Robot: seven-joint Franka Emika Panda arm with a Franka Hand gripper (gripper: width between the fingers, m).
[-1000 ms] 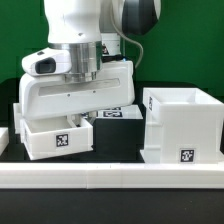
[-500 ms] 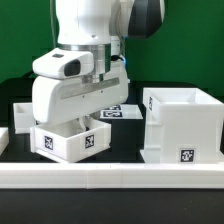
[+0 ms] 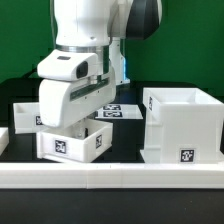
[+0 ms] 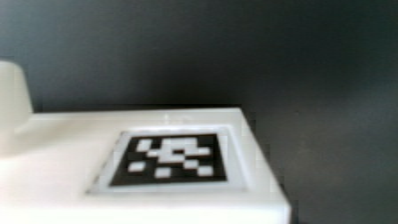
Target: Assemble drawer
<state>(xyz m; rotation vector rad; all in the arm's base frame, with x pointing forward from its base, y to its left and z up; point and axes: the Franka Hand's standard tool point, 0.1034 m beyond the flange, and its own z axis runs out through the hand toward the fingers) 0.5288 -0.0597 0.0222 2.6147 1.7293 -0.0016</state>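
Note:
My gripper (image 3: 72, 126) reaches down into a small white drawer tray (image 3: 78, 146) and is shut on it; the fingertips are hidden by the bulky hand and the tray wall. The tray is turned at an angle and shows two tags on its front faces. A second small tray (image 3: 22, 115) sits behind it toward the exterior view's left. The tall cube-like housing (image 3: 185, 125) stands open-topped on the exterior view's right, apart from the held tray. The wrist view shows a white tray surface with a black-and-white tag (image 4: 173, 158) against the dark table; no fingers show there.
The marker board (image 3: 118, 111) lies flat on the table behind, between the arm and the housing. A long low white rail (image 3: 110, 178) runs along the front edge. A green wall stands behind.
The gripper and the tray in it have turned and shifted toward the exterior view's right, closer to the housing. The housing and second tray have not moved.

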